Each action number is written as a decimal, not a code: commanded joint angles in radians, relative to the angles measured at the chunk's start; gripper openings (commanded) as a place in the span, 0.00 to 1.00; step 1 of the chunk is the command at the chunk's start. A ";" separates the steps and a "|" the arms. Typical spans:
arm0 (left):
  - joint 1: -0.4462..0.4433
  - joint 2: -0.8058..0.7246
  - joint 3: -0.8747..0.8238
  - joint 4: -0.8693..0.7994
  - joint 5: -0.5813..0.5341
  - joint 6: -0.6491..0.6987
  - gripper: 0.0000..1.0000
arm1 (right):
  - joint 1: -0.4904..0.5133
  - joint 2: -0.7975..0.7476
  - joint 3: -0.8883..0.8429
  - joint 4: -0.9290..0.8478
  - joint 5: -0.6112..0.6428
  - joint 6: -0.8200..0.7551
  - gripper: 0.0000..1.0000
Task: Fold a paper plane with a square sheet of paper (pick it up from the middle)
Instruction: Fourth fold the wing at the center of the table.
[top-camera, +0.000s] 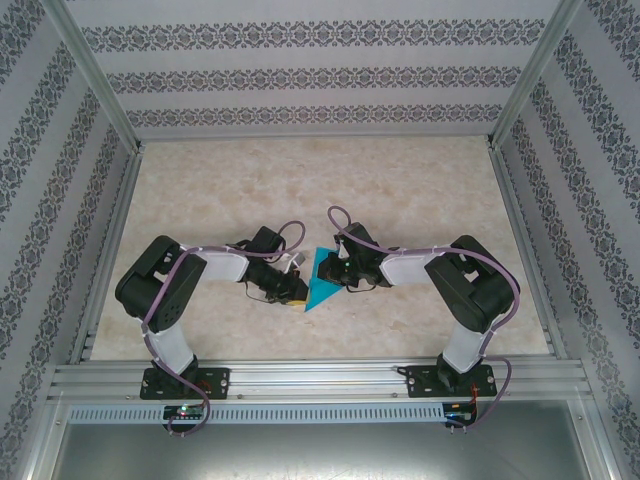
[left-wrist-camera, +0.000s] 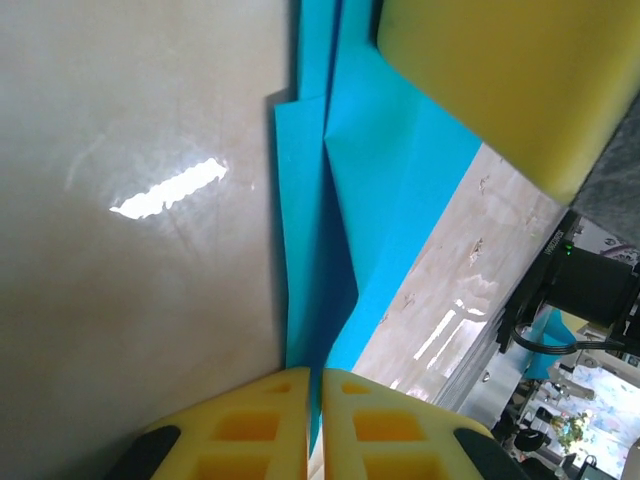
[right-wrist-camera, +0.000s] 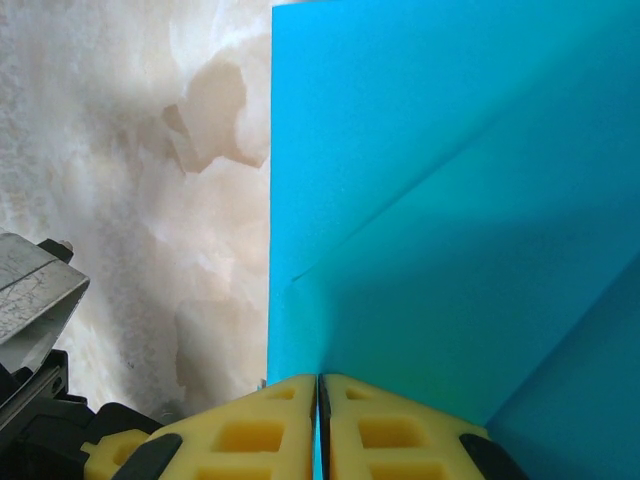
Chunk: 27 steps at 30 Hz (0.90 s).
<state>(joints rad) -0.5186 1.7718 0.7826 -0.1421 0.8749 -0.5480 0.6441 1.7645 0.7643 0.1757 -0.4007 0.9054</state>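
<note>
On the glossy, marbled beige table (top-camera: 230, 190), the left gripper (top-camera: 297, 292), yellow fingers (left-wrist-camera: 270, 430) pressed together, pinches the paper plane (top-camera: 322, 282). The plane is smooth teal with layered creases and sits at centre frame, its long axis near-vertical and its tip pointing lower left. The right gripper (top-camera: 338, 270), equally closed, presses down on top of the paper.
</note>
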 joint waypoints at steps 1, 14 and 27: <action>-0.027 -0.002 0.013 -0.103 -0.050 0.025 0.12 | 0.008 0.033 -0.003 -0.059 0.044 -0.014 0.12; -0.086 -0.003 0.075 -0.304 -0.241 0.051 0.10 | 0.010 0.043 -0.014 -0.059 0.054 -0.014 0.12; -0.087 -0.219 0.079 -0.212 -0.188 -0.026 0.15 | 0.011 0.051 -0.033 -0.039 0.053 -0.008 0.11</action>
<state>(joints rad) -0.5949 1.5414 0.8581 -0.3962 0.6376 -0.5377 0.6506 1.7702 0.7635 0.1883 -0.4004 0.9058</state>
